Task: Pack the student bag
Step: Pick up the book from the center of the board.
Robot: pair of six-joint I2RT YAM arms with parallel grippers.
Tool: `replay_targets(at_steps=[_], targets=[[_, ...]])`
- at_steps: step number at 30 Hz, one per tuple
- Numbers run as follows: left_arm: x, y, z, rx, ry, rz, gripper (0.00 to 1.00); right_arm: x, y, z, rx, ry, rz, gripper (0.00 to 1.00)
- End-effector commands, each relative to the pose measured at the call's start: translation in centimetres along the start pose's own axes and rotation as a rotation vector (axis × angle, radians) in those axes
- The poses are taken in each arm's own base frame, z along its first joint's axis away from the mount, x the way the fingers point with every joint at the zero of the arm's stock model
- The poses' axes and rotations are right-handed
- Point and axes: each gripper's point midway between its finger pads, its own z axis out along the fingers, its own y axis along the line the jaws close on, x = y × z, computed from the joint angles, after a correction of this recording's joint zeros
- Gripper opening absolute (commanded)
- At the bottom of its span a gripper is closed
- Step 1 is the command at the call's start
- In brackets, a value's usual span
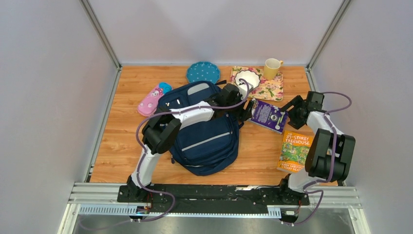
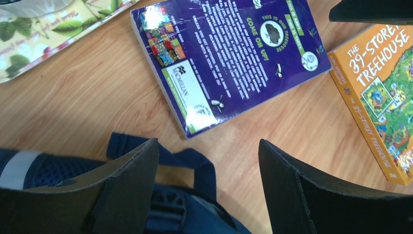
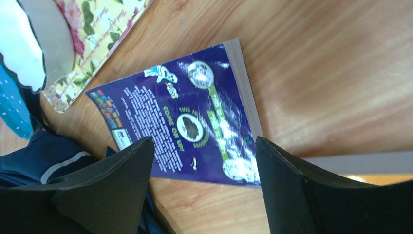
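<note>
The navy student bag [image 1: 207,134] lies flat in the middle of the table, grey top panel at the far end. My left gripper [image 1: 245,113] is open and empty at the bag's top right corner. In the left wrist view its jaws [image 2: 208,142] stand wide over the bag's navy carry loop [image 2: 204,165]. A purple book [image 1: 268,115] lies back cover up, just right of the bag. My right gripper [image 1: 289,111] is open and empty above the book's right edge; in the right wrist view [image 3: 204,140] the book [image 3: 185,122] lies between and beyond the fingers.
An orange Treehouse book [image 1: 294,151] lies near the right arm. A floral mat [image 1: 270,90] with a white bowl [image 1: 247,78], a yellow mug [image 1: 272,68] and a blue plate [image 1: 203,72] stand at the back. A pink pencil case [image 1: 153,99] lies left of the bag.
</note>
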Motion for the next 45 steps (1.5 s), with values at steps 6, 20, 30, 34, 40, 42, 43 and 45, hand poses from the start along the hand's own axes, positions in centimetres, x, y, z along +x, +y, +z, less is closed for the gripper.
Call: replay_targets(at_steps=[6, 20, 30, 34, 40, 42, 43, 45], targets=[[-2.3, 2.0, 4.2, 0.107, -0.103, -0.078, 0.82, -3.0, 0.7, 2.6, -0.020, -0.064, -0.069, 0.79], [1.7, 1.6, 7.4, 0.178, -0.005, -0.175, 0.82, 0.7, 2.4, 4.5, -0.190, 0.108, -0.035, 0.65], [1.6, 0.7, 7.3, 0.226, 0.010, -0.213, 0.56, 1.6, 5.4, 2.2, -0.357, 0.145, -0.003, 0.31], [1.3, 0.4, 7.2, 0.234, 0.006, -0.219, 0.52, 2.2, 5.1, 2.3, -0.372, 0.155, -0.005, 0.26], [1.0, -0.1, 7.1, 0.261, 0.002, -0.228, 0.44, 3.3, 5.2, 2.7, -0.412, 0.214, -0.039, 0.35], [1.0, -0.2, 7.1, 0.276, 0.002, -0.237, 0.42, 3.3, 5.1, 2.8, -0.413, 0.213, -0.057, 0.35], [1.0, -0.4, 7.1, 0.286, 0.006, -0.242, 0.41, 3.5, 5.2, 2.9, -0.416, 0.217, -0.066, 0.31], [0.9, -0.7, 7.1, 0.302, 0.008, -0.244, 0.39, 3.6, 5.0, 3.0, -0.409, 0.226, -0.071, 0.30]])
